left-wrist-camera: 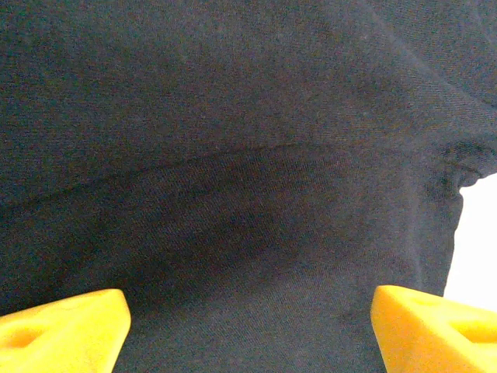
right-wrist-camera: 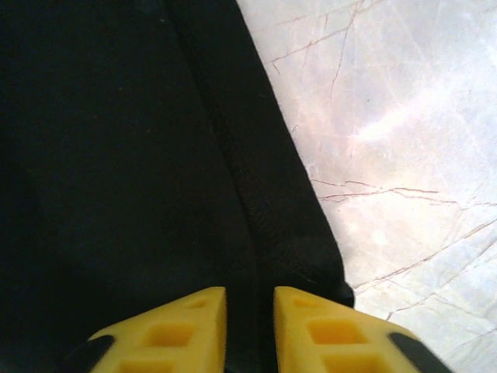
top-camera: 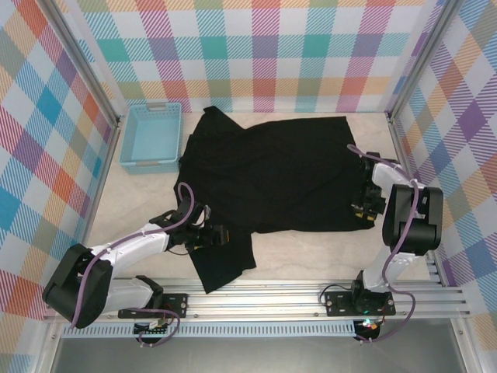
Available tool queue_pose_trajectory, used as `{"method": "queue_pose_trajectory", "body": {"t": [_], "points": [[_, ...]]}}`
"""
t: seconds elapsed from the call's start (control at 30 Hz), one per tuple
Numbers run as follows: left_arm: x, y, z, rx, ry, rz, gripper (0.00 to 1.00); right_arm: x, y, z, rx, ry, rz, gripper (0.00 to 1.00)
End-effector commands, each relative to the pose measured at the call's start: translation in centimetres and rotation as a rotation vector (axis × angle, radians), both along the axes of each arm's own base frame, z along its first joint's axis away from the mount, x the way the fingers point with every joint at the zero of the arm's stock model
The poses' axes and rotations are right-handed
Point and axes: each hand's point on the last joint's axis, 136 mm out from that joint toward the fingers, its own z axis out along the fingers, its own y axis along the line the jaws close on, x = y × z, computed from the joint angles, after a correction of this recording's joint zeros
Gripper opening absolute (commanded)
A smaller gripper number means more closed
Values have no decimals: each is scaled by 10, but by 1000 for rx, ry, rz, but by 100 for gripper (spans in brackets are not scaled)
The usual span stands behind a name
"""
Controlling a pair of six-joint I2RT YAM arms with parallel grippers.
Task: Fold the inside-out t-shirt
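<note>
The inside-out t-shirt point(top-camera: 272, 171) lies spread flat across the middle of the table, black, with one sleeve hanging toward the near edge. My left gripper point(top-camera: 213, 235) hovers low over that near-left part. In the left wrist view it is open point(left-wrist-camera: 248, 326), its yellow fingertips point(left-wrist-camera: 62, 330) wide apart above the dark cloth point(left-wrist-camera: 248, 155). My right gripper point(top-camera: 361, 208) sits at the shirt's right edge. The right wrist view shows it point(right-wrist-camera: 250, 326) closing just above the hem of the shirt point(right-wrist-camera: 116, 155), the black cloth lying flat beneath the narrow gap.
A light blue plastic basket point(top-camera: 151, 165) stands at the back left, touching the shirt's left side. Pale marble tabletop point(top-camera: 311, 256) shows in front of the shirt and to its right point(right-wrist-camera: 404, 116). Checked walls close in the left, back and right sides.
</note>
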Motion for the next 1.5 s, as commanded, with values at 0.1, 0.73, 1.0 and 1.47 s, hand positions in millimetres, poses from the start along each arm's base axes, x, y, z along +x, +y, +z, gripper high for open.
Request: {"method": "queue_pose_trajectory", "body": {"t": [0.1, 0.73, 1.0, 1.47], "points": [[-19, 16, -23, 83, 74, 2, 83, -6, -2, -3, -3, 19, -16, 8], [-28, 24, -31, 103, 102, 25, 84, -15, -54, 16, -76, -40, -175, 0], [-29, 26, -33, 108, 105, 29, 84, -18, -61, 21, -106, -50, -201, 0], [-30, 26, -32, 107, 107, 30, 84, -24, -49, 25, -60, -133, -243, 0]]}}
